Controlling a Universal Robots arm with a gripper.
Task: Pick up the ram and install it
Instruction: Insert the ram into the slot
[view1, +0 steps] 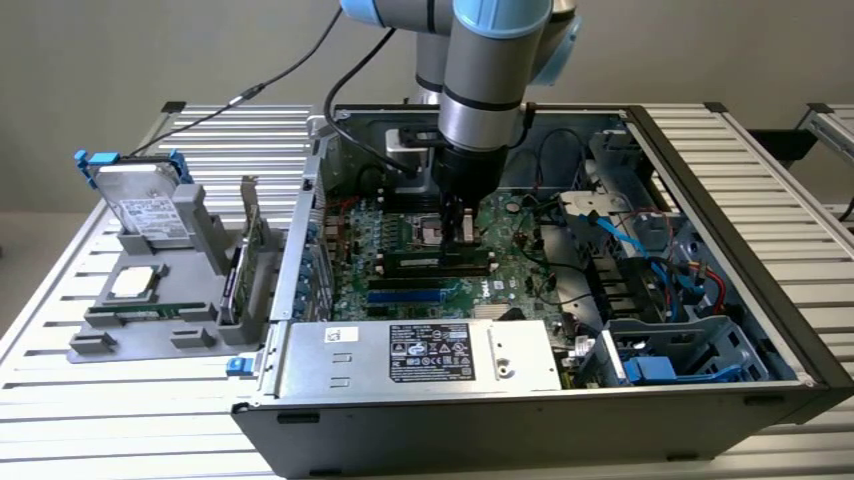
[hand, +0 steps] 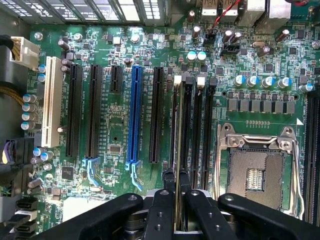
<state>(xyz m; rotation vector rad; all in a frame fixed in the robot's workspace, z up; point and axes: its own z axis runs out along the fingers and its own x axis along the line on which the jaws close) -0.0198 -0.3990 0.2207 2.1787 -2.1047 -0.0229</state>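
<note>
Gripper down inside the open computer case, hanging over the motherboard, and it is pinching the ram between its two black fingers. Seen from the wrist, the ram shows edge-on, a thin pale strip standing upright and running straight away from the fingertips. It lines up along the first of the black memory slots, the one on the side of the long blue slot. Whether it is pushed fully home in that slot, I cannot tell. On the other side of the memory slots lies the processor socket with its metal frame.

In the exterior view the arm comes straight down into the middle of the case, gripper just above the board. The grey power supply sits at the near edge of the case. At the exterior view's left, well apart from the gripper, a hard drive stands in a grey holder on the table.
</note>
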